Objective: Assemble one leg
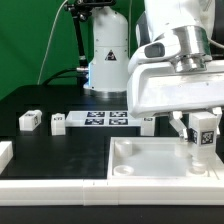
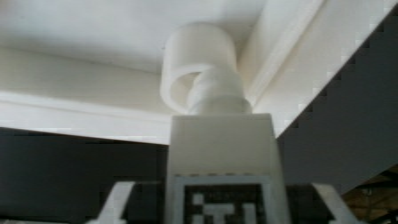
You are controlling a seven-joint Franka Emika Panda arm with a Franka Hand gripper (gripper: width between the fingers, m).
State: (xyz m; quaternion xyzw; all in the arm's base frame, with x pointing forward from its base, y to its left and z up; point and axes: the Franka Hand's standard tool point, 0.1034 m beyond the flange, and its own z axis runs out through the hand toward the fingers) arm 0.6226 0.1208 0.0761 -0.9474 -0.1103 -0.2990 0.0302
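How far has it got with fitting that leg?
Done: the gripper grips one leg. In hand: it holds the leg upright over a corner of the white tray. Left: fixing it there; I can't tell it is seated yet. Spare legs sit on the table.

Glossy white rounded arm [image 1: 165, 20], grey metal wrist ring [image 1: 186, 45], boxy white hand [image 1: 198, 133], white fingers [image 1: 180, 126], black cabling [image 1: 85, 8] beside domed white base [image 1: 105, 55]

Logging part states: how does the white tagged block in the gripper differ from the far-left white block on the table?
The held white plastic leg stands upright; the loose leg seems to lie flat. The held leg is clamped in the gripper over the white tray; the loose leg rests untouched on the black table. Both carry black-and-white tags.
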